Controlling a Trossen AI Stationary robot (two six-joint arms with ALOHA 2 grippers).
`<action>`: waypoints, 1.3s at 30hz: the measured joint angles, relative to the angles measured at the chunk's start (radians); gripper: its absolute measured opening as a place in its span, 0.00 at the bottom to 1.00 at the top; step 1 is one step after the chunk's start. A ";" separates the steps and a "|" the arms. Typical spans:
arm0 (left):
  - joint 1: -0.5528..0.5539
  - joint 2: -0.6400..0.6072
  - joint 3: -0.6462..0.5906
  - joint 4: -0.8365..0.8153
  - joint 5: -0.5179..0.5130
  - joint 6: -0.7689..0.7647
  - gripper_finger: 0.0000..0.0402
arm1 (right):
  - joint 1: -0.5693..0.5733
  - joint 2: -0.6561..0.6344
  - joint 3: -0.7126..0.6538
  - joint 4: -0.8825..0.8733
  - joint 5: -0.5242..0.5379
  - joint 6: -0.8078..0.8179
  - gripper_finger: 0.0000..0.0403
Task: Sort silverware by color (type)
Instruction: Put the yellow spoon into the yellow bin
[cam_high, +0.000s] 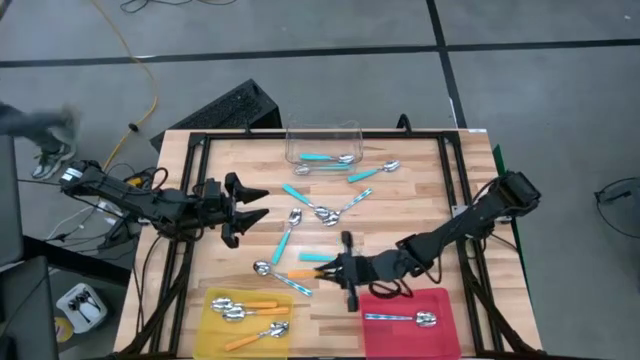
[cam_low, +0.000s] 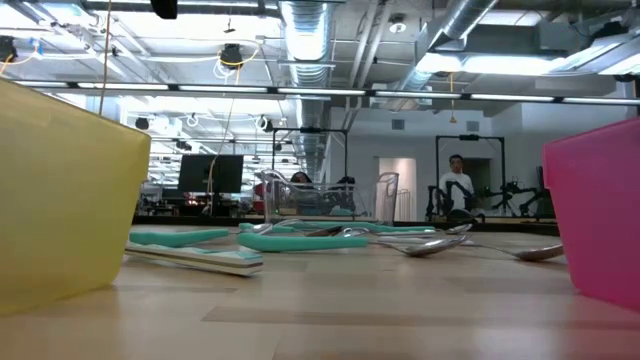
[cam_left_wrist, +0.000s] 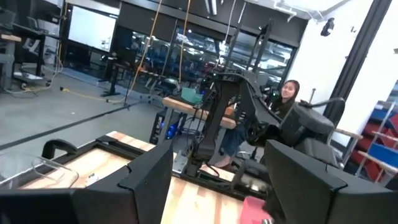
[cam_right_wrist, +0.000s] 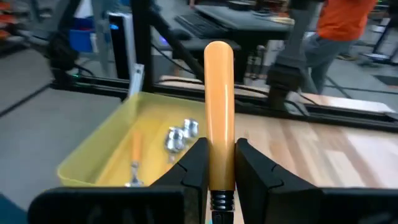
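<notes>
My right gripper (cam_high: 325, 270) is near the table's front middle, shut on an orange-handled spoon (cam_right_wrist: 219, 106) whose handle (cam_high: 300, 273) points toward the table's left; its bowl is hidden. The yellow tray (cam_high: 215, 335) at the front left holds orange-handled spoons (cam_high: 250, 312). A silver spoon (cam_high: 400, 319) lies in the red tray (cam_high: 440, 340) at the front right. Teal-handled spoons (cam_high: 300, 195) lie loose on the middle of the table, and one lies in the clear tub (cam_high: 323, 143). My left gripper (cam_high: 258, 203) hangs open at the left, touching nothing. My right gripper pinches the orange handle's lower part (cam_right_wrist: 220, 171) between its two fingers (cam_right_wrist: 194, 167). The fingers come nearly level from the table's right and lie along the spoon. The handle's rounded free end (cam_right_wrist: 219, 53) sticks out ahead of them, clear of the table, toward the yellow tray.
Black frame rails (cam_high: 300, 135) run along the table's sides and back. In the low view the yellow tray's wall (cam_low: 60, 200) and the red tray's wall (cam_low: 600, 210) stand close on either side. People (cam_left_wrist: 289, 93) are in the room beyond the table.
</notes>
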 joint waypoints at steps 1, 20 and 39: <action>0.000 0.000 0.000 0.000 -0.002 -0.006 0.59 | -0.006 0.013 0.010 0.002 -0.020 0.000 0.20; -0.001 -0.020 0.000 0.018 -0.023 -0.138 0.59 | -0.051 0.425 0.434 -0.056 -0.346 0.003 0.20; -0.001 -0.020 0.000 0.014 -0.044 -0.156 0.59 | -0.120 0.908 1.004 -0.272 -0.590 0.117 0.20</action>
